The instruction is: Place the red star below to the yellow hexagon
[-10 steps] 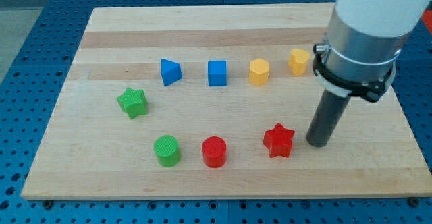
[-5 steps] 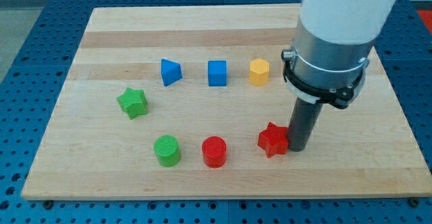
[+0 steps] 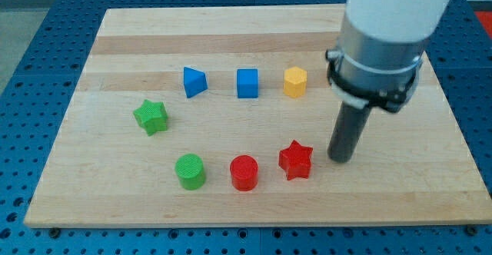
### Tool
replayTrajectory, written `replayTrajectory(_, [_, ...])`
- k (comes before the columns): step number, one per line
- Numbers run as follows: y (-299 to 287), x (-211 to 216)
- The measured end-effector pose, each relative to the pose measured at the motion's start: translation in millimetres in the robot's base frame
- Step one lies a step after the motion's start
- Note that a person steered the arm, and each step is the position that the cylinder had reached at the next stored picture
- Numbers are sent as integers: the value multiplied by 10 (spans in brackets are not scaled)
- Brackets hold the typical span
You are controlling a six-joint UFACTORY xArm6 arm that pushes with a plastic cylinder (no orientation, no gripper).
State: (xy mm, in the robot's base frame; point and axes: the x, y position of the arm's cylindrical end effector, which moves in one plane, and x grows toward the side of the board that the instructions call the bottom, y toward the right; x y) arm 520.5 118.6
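You see my tip [image 3: 341, 160] resting on the bench [image 3: 115, 178], near the red star [image 3: 295, 160] on its right, not touching. The star lies well below the yellow hexagon [image 3: 295, 81]. One gripper shows.

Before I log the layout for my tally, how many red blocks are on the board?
2: red cylinder near the view's bottom, red star just right of it. The arm might hide others.
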Motion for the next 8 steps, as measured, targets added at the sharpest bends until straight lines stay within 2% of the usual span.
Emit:
replayTrajectory(1, [-180,-440])
replayTrajectory(2, [-567,-669])
replayTrajectory(3, [-749,-589])
replayTrajectory(5, [-795,-129])
replayTrajectory(8, [-795,-47])
